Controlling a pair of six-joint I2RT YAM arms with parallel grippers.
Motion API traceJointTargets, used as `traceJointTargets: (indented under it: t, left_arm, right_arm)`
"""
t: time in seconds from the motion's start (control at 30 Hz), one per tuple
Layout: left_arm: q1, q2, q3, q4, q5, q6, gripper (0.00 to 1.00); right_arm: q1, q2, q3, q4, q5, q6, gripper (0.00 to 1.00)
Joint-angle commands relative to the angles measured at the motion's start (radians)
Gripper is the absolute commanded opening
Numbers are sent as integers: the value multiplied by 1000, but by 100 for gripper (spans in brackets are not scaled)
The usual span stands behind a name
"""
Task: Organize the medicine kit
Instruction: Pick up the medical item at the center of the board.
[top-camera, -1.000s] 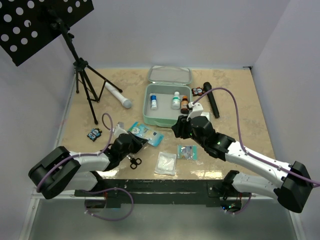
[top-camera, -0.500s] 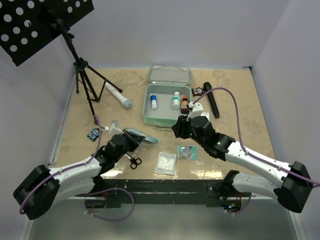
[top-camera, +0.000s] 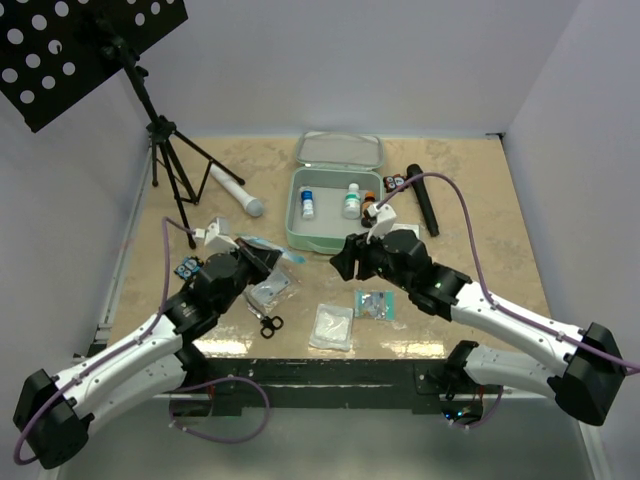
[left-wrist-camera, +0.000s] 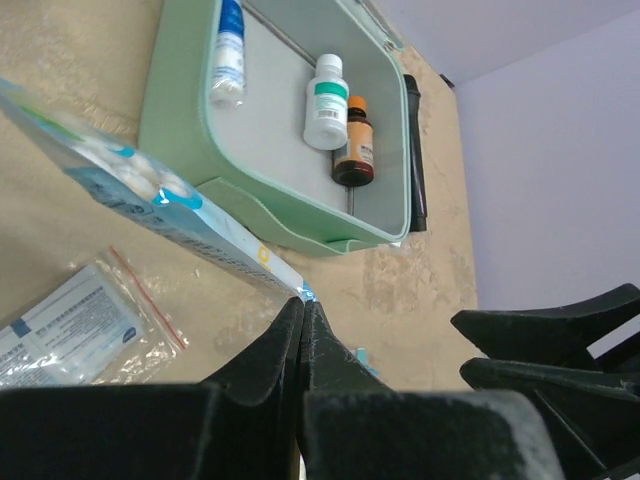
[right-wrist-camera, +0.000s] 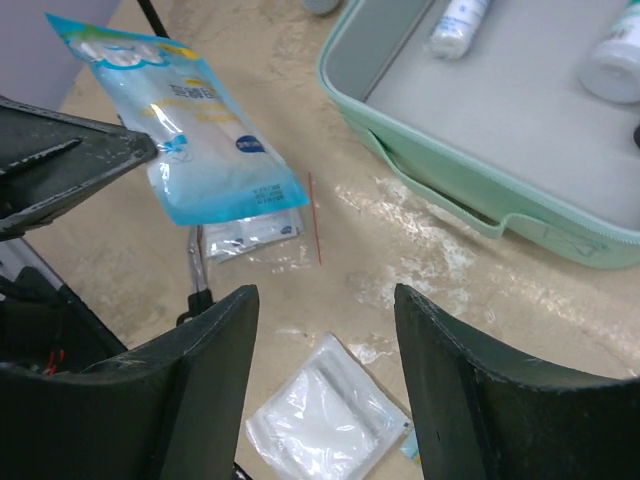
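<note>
The medicine kit (top-camera: 318, 244) lies open at the table's middle back, mint green, with three small bottles (top-camera: 351, 201) in its tray and its lid (top-camera: 340, 150) folded back. My left gripper (top-camera: 262, 258) is shut on one corner of a blue cotton packet (top-camera: 285, 253), held in the air just left of the kit's front. In the left wrist view the jaws (left-wrist-camera: 303, 300) pinch the blue packet (left-wrist-camera: 150, 195) with the kit (left-wrist-camera: 175, 110) beyond. My right gripper (top-camera: 340, 260) stands open and holds nothing. In its wrist view it (right-wrist-camera: 322, 300) hovers over the table between the blue packet (right-wrist-camera: 190, 130) and the kit (right-wrist-camera: 440, 180).
A clear zip bag (top-camera: 270, 290), black scissors (top-camera: 268, 322), a white gauze packet (top-camera: 331, 326) and a small bag of blue pieces (top-camera: 375, 303) lie near the front. A white-and-grey cylinder (top-camera: 236, 189), a tripod (top-camera: 170, 165), a black cylinder (top-camera: 422, 200) and two small gadgets (top-camera: 393, 181) stand farther back.
My left gripper has shut on the blue packet and lifted it off the clear zip bag, toward the kit. My right gripper has opened wider and shifted slightly left.
</note>
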Motion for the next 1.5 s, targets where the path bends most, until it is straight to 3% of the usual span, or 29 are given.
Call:
traceJointTargets:
  t: [0.0,0.23,0.4,0.57,0.73,0.97,1.47]
  left_arm:
    - [3,26,124,-23,52,191,0]
    - [3,53,211,9,93,401,0]
    - [3,70,198,144,179,435,0]
    - [4,117,173,285,164,403,0]
    - [3,297,237,388,112,360,0]
    - [3,512,316,492,27,288,0]
    - [3,797,448,563,-39,132,0]
  right_arm:
    - [0,-5,108,37,-33,-41,61]
    - [-1,18,199,-48,76,11,60]
    - [-20,51,225,-4,-14,38,62]
    - [-44,69,279,4,-22,55,62]
    - [-67,77,297,-48,128,55,59]
    - [-175,144,221,-60,113,81,56]
    - [-181,97,132,-17,94,89,55]
